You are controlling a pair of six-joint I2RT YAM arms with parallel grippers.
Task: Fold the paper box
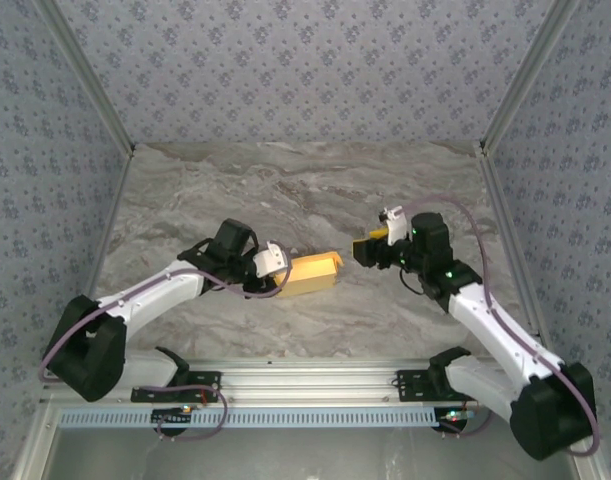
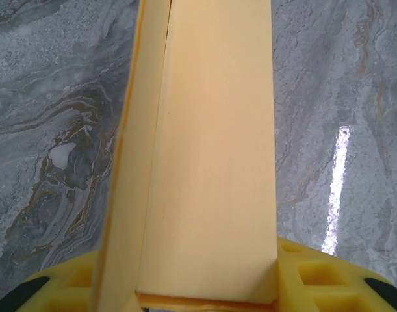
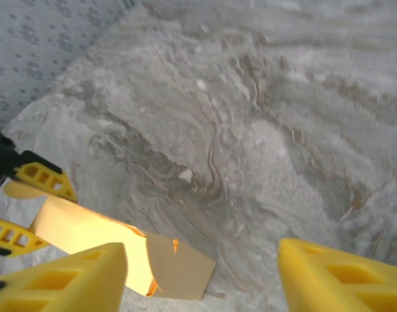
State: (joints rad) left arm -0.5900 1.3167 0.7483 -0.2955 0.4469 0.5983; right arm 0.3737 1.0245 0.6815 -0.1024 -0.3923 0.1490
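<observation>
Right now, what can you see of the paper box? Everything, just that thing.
The paper box is yellow-orange thin card, folded into a long narrow rectangular shape, roughly level over the marble table; whether it rests there is unclear. The left gripper clamps one end between its yellow fingers. One long side panel stands slightly apart along a seam. At the free end a flap lies open. The right gripper, open, is clear of it.

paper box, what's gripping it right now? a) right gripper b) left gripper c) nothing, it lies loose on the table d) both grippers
b: the left gripper is clamped on one end of the paper box, while the right gripper stands open with nothing between its fingers.
</observation>
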